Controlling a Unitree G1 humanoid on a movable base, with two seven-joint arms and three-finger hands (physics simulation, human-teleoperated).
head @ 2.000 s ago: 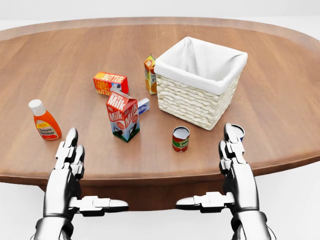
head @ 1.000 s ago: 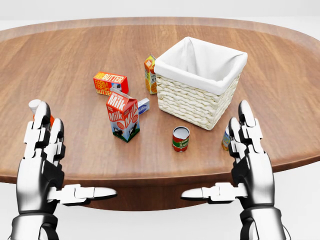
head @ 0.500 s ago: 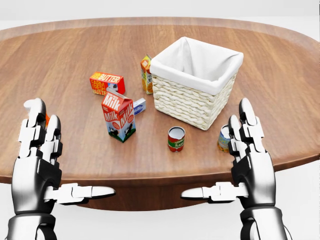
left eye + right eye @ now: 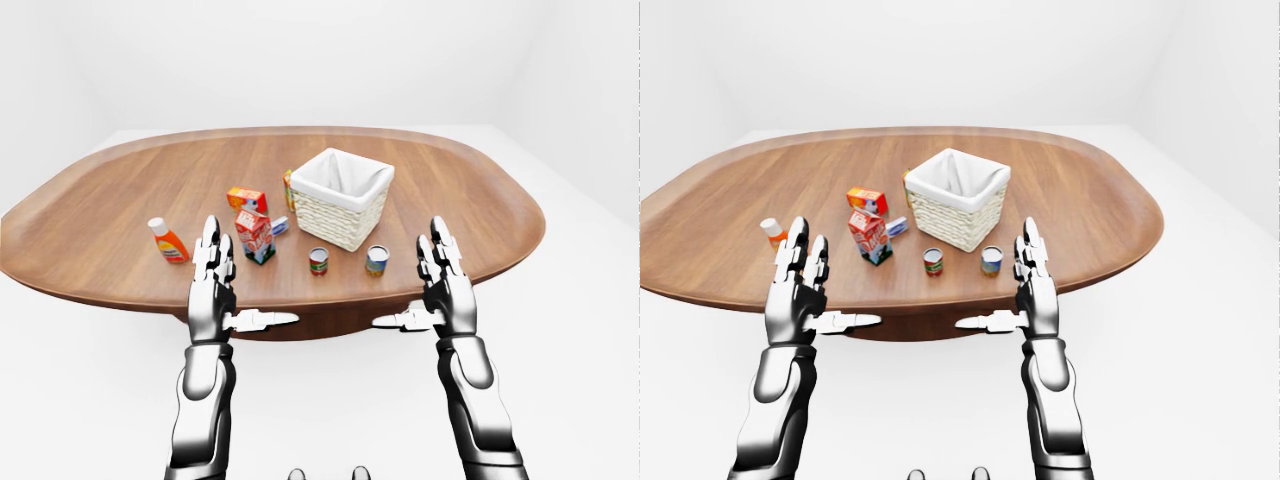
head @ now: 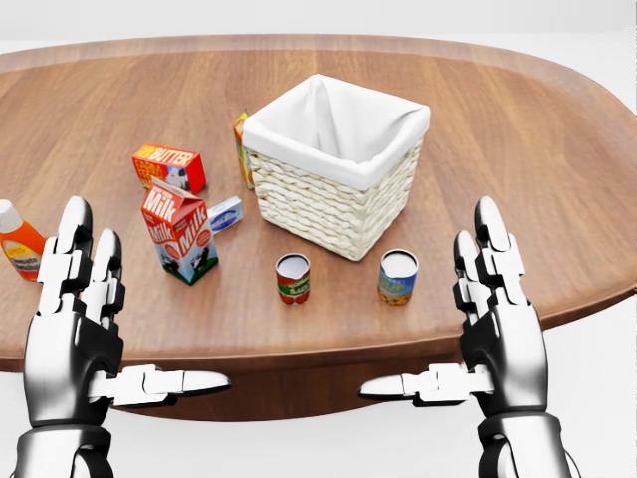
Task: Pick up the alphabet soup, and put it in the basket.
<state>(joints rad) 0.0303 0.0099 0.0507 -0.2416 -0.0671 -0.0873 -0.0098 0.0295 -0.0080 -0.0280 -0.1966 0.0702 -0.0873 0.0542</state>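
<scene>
I am holding both hands spread and empty: right hand point(image 5: 495, 299) should approach the alphabet soup point(image 5: 293, 278) squarely, avoiding the neighbouring can point(image 5: 397, 276).

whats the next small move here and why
Probably reach the right hand forward and left toward the blue-and-yellow soup can. Both hands are open and empty at the table's near edge. The can stands upright, untouched, just below the basket in the head view.
</scene>
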